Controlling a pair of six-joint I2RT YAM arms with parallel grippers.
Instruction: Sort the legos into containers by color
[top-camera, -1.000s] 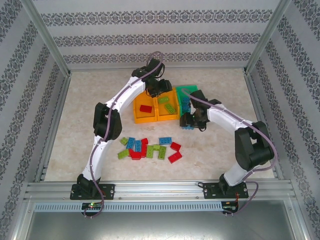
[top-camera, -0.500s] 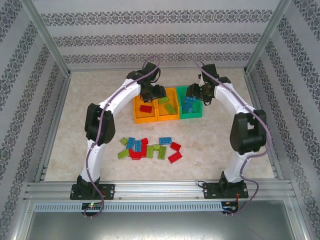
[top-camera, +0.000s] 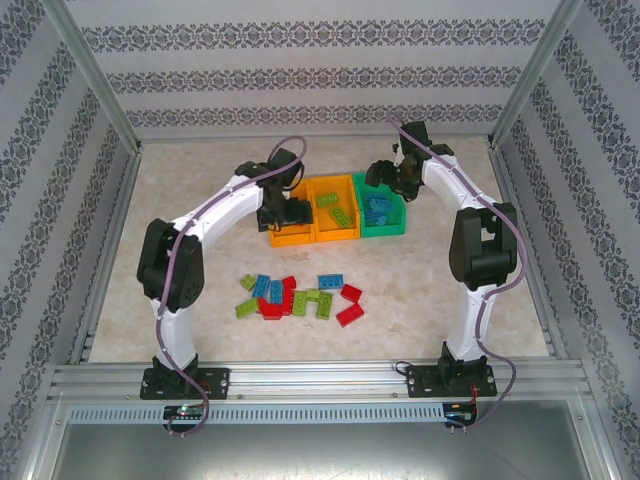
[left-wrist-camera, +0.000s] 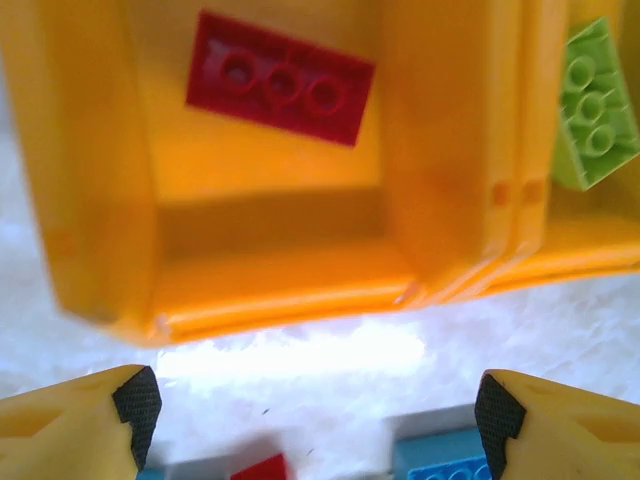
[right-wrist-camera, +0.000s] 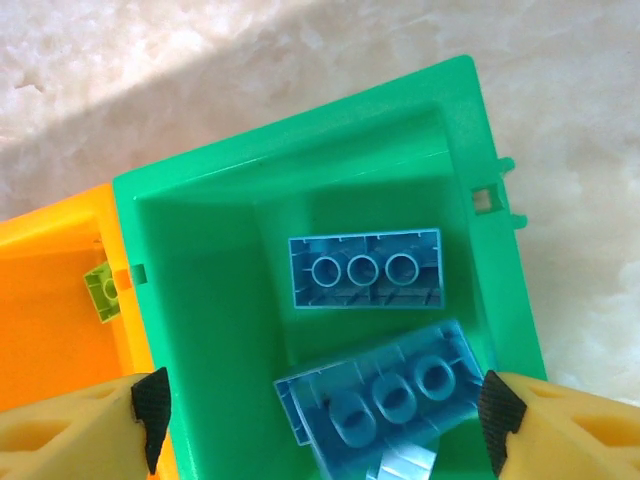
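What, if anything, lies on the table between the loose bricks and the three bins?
Nothing visible: only bare table separates the loose bricks from the bins. The left pincer hangs open just in front of the left orange bin.

Tabletop: pale marble-look finish. Walls on 3 sides, white w/ grey ornamental bands. Slanted metal posts at L & R. Metal rail along near edge, slotted strip just below it.
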